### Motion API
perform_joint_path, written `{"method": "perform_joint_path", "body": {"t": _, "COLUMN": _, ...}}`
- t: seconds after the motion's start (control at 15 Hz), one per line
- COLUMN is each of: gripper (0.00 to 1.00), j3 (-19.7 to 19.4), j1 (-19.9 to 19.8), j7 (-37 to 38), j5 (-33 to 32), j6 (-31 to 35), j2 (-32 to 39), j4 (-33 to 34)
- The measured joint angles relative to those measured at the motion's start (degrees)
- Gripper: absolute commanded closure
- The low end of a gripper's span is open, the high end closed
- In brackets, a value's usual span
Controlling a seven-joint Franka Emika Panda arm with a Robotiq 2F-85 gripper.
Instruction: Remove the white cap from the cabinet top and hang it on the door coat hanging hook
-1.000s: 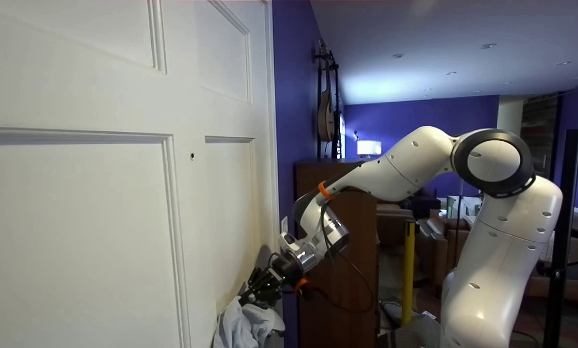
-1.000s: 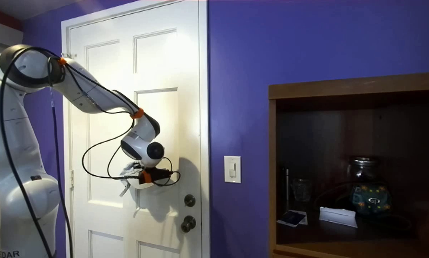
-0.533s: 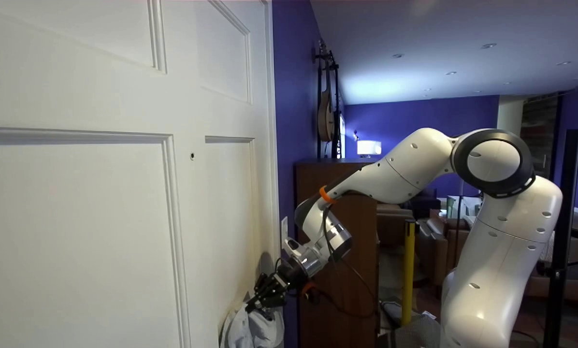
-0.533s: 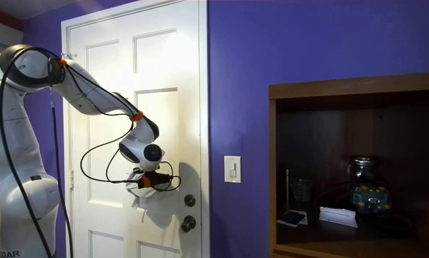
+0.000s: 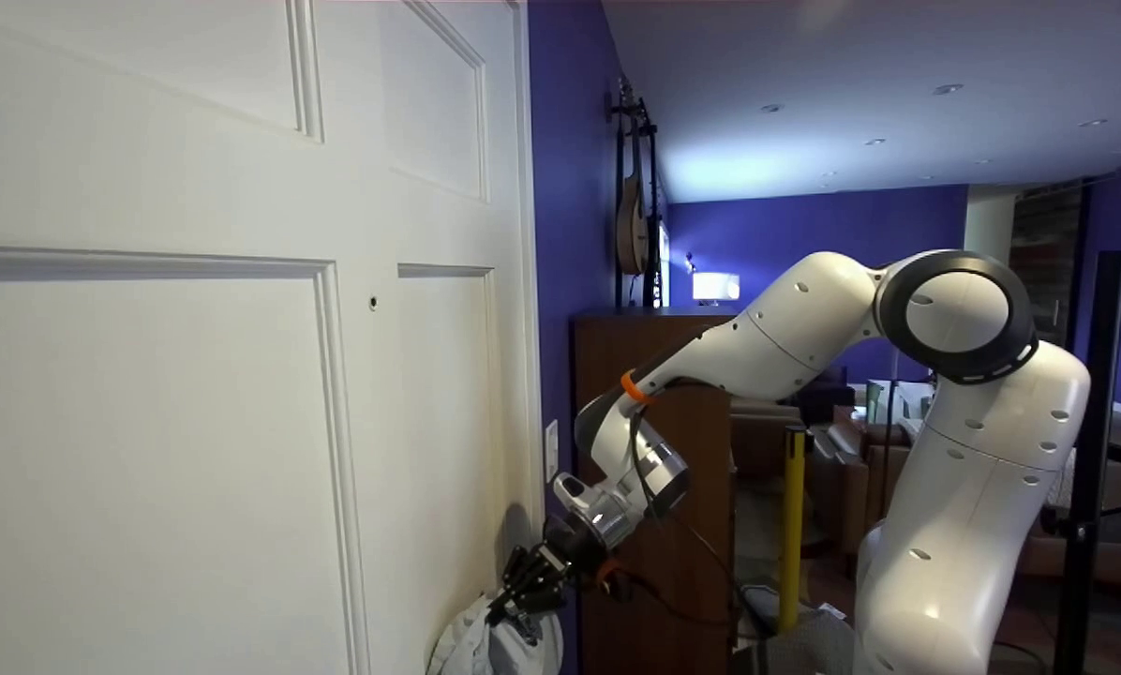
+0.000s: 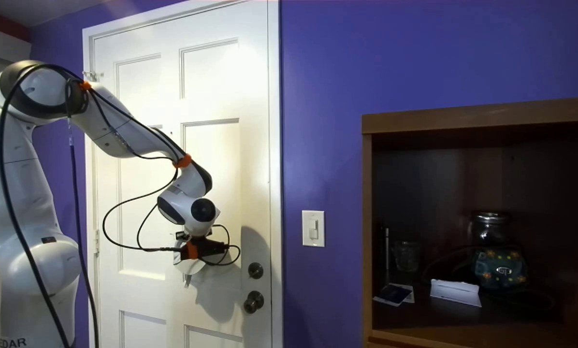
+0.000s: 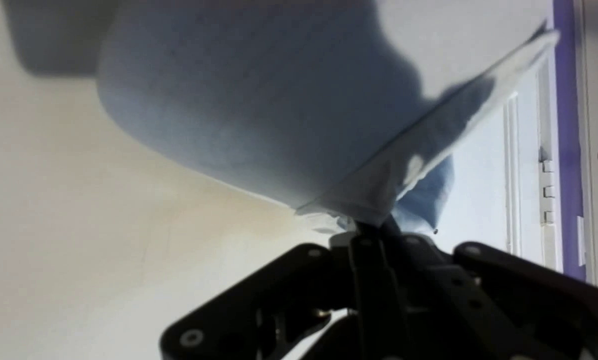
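In an exterior view my elbow [image 5: 958,314] sits at 3 o'clock, the upper arm [image 5: 978,506] below it toward 6, the forearm [image 5: 767,342] sloping to 8. My wrist [image 5: 612,436] is bent, the gripper [image 5: 495,614] angled down toward 8. In the wrist view my fingers [image 7: 369,280] point to 12, pinched together as far as I can tell.
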Motion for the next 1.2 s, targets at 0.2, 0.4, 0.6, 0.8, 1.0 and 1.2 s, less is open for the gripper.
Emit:
{"method": "perform_joint_path", "body": {"t": 0.2, "gripper": 0.99, "j3": 0.0, "j1": 0.1, "j7": 4.7, "j5": -4.2, "j6": -2.9, "j2": -1.5, "j4": 0.0}}
{"method": "perform_joint_path", "body": {"t": 0.4, "gripper": 0.99, "j3": 0.0, "j1": 0.2, "j7": 9.7, "j5": -8.3, "j6": -7.1, "j2": -4.5, "j4": 0.1}}
{"method": "perform_joint_path", "body": {"t": 0.6, "gripper": 0.99, "j3": 0.0, "j1": 0.7, "j7": 11.8, "j5": -8.6, "j6": -12.1, "j2": -7.6, "j4": 0.4}}
{"method": "perform_joint_path", "body": {"t": 0.8, "gripper": 0.99, "j3": 0.0, "j1": 1.0, "j7": 12.0, "j5": -6.9, "j6": -16.4, "j2": -9.8, "j4": 1.0}}
{"method": "perform_joint_path", "body": {"t": 1.0, "gripper": 0.99, "j3": 0.0, "j1": 1.0, "j7": 10.3, "j5": -1.3, "j6": -17.5, "j2": -10.6, "j4": 1.6}}
{"method": "perform_joint_path", "body": {"t": 1.2, "gripper": 0.99, "j3": 0.0, "j1": 1.0, "j7": 6.5, "j5": 4.3, "j6": -17.5, "j2": -10.3, "j4": 1.5}}
